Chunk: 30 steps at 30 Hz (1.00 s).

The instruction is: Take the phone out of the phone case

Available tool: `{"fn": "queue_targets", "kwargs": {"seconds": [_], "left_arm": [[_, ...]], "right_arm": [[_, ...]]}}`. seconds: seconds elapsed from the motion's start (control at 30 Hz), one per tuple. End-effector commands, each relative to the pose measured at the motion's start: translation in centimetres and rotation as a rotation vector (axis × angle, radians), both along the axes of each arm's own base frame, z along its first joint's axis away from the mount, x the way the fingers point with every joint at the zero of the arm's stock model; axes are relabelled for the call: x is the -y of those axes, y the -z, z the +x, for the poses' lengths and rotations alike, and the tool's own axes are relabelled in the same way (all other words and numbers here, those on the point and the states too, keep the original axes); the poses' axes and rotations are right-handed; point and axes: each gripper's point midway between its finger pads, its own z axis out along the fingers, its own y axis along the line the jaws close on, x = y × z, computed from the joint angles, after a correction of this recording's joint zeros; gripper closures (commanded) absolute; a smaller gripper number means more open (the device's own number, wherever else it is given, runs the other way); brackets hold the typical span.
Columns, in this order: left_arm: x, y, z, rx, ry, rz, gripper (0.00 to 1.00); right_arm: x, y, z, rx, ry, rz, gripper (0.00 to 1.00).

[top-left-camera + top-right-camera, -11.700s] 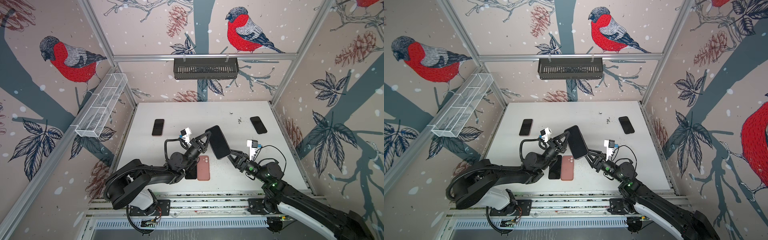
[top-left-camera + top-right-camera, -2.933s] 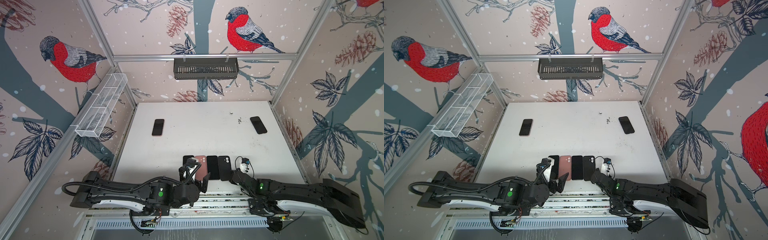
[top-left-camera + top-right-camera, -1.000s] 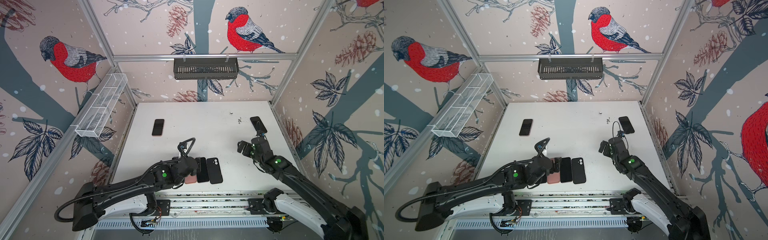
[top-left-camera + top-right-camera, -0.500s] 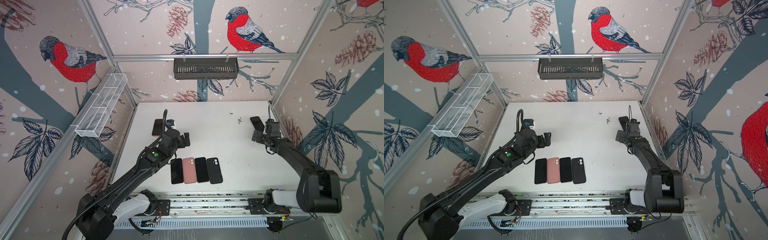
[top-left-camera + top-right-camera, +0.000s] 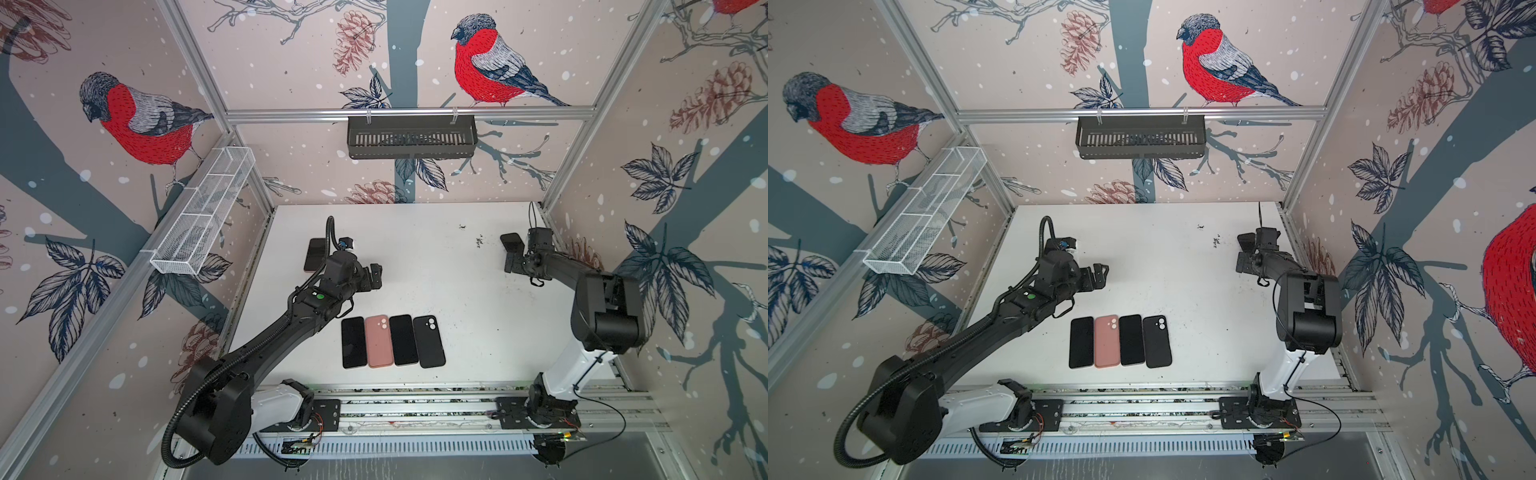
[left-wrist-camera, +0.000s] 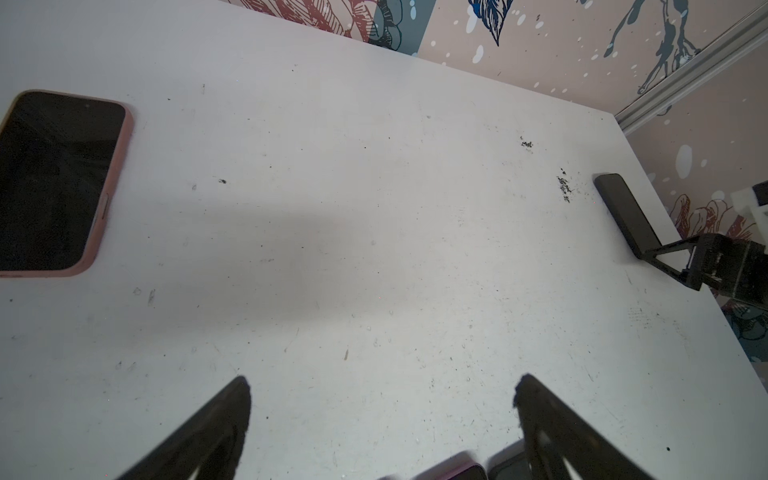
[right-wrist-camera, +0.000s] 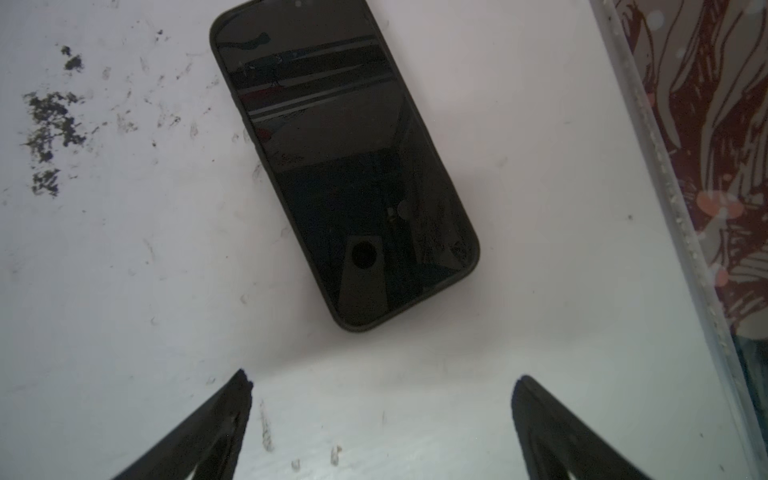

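A phone in a black phone case point(image 7: 345, 166) lies screen up at the far right of the table point(image 5: 512, 243) point(image 5: 1246, 240). My right gripper point(image 7: 382, 399) hovers just short of its near end, open and empty point(image 5: 511, 259). A second phone in a pink case point(image 6: 54, 183) lies at the far left point(image 5: 314, 254), partly behind my left arm. My left gripper point(image 6: 382, 399) is open and empty over bare table, to the right of that pink-cased phone point(image 5: 375, 277) point(image 5: 1099, 275).
Near the front edge lie, in a row, a bare black phone point(image 5: 353, 343), an empty pink case point(image 5: 378, 340), another black phone point(image 5: 403, 340) and an empty black case point(image 5: 429, 340). The right wall rail point(image 7: 665, 208) runs close beside the black-cased phone.
Over the last second my left arm swung from the front row to the far left. My right arm reached back to the black-cased phone. Both grippers stayed open.
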Motion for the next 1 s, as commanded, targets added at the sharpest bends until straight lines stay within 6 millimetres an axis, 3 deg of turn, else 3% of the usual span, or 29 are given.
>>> {"fn": "queue_targets", "kwargs": {"seconds": [0.0, 0.47, 0.73, 0.97], "left_arm": [[0.6, -1.8, 1.0, 0.062, 0.024, -0.043, 0.02], [-0.1, -2.0, 1.8, 0.070, 0.017, -0.050, 0.02], [0.6, -1.7, 2.2, 0.052, 0.038, -0.068, 0.02], [1.1, -2.3, 2.1, 0.051, 0.056, -0.097, 0.02]], "right_arm": [[0.7, 0.2, 1.0, -0.004, -0.006, -0.026, 0.01], [2.5, 3.0, 4.1, -0.064, -0.037, -0.020, 0.01], [1.1, 4.2, 5.8, -0.066, -0.122, 0.046, 0.00], [0.3, 4.9, 6.5, -0.076, -0.162, 0.073, 0.07]]}}
